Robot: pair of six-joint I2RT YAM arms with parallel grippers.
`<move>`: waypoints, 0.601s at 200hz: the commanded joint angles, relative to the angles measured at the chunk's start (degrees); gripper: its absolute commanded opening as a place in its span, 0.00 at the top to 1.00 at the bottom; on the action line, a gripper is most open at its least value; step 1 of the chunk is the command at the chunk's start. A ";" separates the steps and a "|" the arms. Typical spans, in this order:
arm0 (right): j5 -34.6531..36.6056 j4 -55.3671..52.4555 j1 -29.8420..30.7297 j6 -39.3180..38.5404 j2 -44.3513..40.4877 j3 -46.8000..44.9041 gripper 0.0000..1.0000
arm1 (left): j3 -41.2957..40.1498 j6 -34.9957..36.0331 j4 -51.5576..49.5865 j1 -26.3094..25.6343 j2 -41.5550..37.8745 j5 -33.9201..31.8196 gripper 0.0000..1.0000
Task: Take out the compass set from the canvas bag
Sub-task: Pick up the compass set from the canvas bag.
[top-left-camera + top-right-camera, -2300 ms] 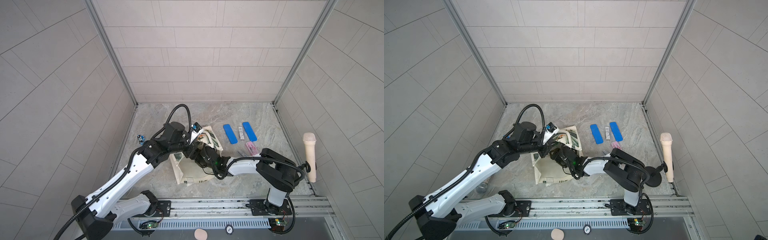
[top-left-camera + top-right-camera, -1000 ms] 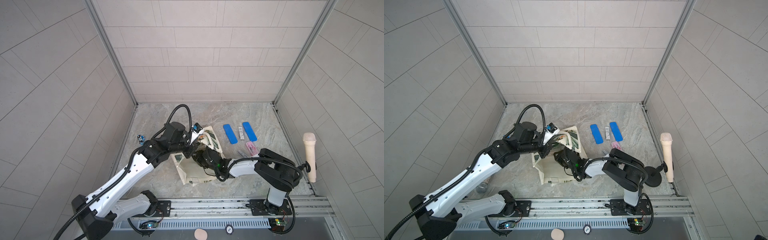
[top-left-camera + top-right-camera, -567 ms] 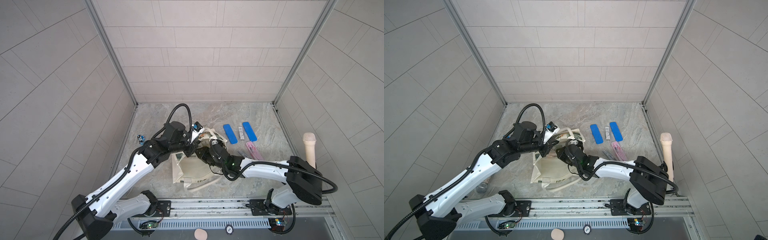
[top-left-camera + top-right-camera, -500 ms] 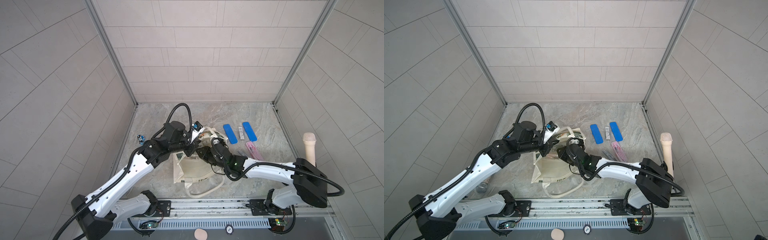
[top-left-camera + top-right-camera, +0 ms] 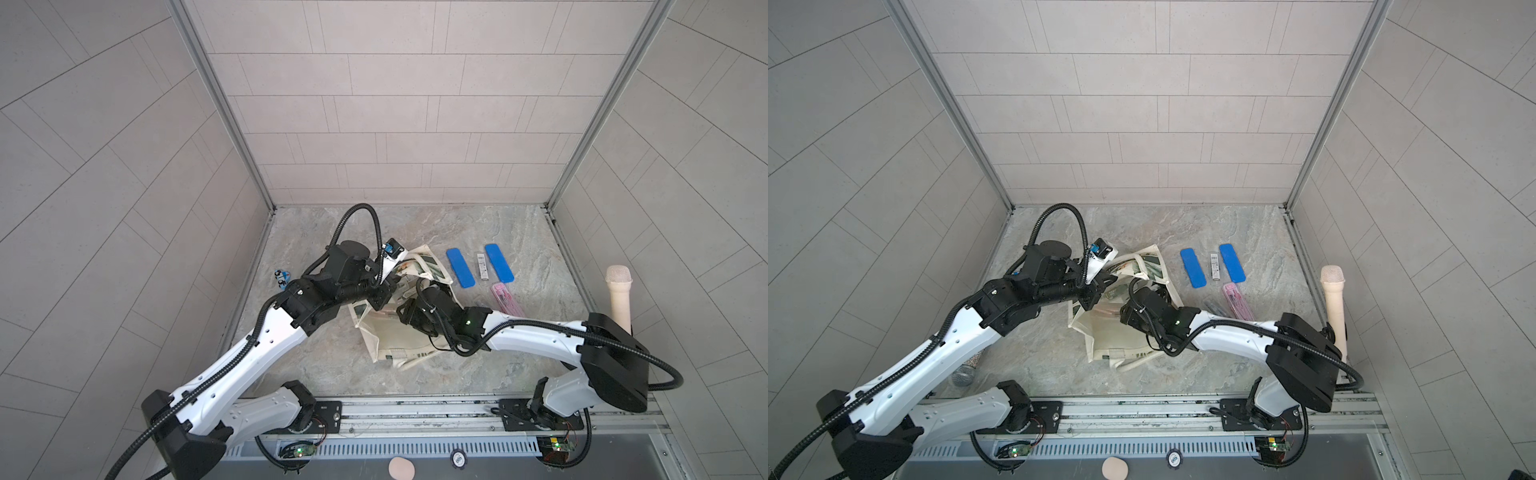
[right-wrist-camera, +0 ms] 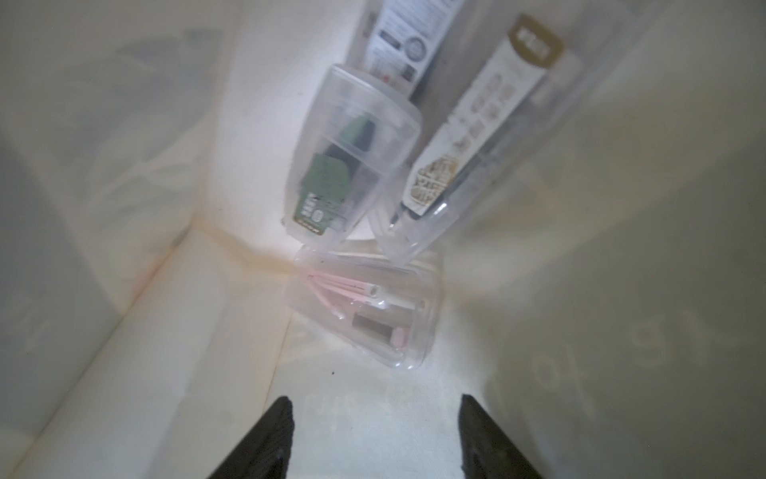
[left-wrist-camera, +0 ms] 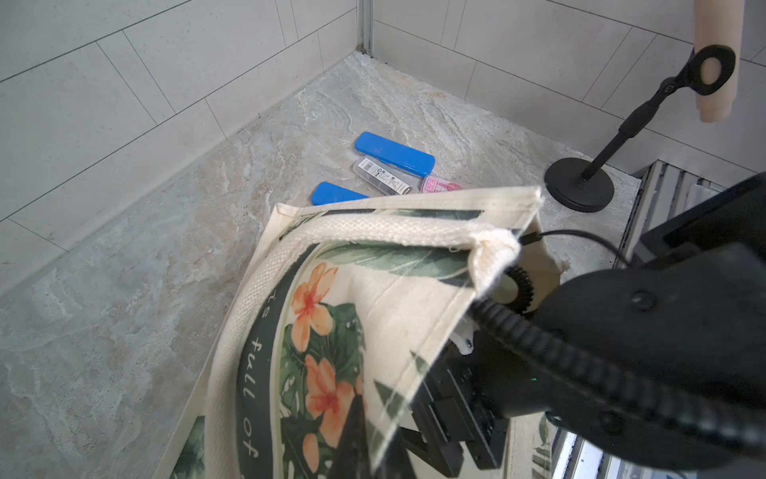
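The canvas bag lies on its side mid-table, cream with a green leaf and orange flower print. My left gripper is shut on the cloth at the bag's upper rim and holds the mouth up. My right gripper is open inside the bag, with nothing between its fingers. Just ahead of it lies a compass set, a clear case with pink parts. Behind that lean a clear case with green contents and one with a gold-and-white label. In both top views the bag hides the right fingertips.
Right of the bag lie two blue cases, a clear barcoded case and a pink case. A beige microphone on a black stand stands at the right wall. A small blue item sits by the left wall.
My right gripper has gone from shut to open and sits further into the bag's mouth. The bag has shifted, and its loose handle moved. The left gripper still holds the rim.
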 commanded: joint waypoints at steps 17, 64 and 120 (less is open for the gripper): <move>-1.21 7.15 -0.78 3.19 6.67 -0.64 0.30 | -2.07 -0.43 3.30 0.02 -2.27 2.73 1.00; 0.17 22.47 -0.95 11.68 14.91 -2.48 0.34 | -1.91 -1.13 4.60 0.02 -0.81 5.60 1.00; -0.14 39.04 -1.13 13.63 20.16 -2.72 0.40 | -1.91 -0.12 4.45 0.02 -0.51 5.43 1.00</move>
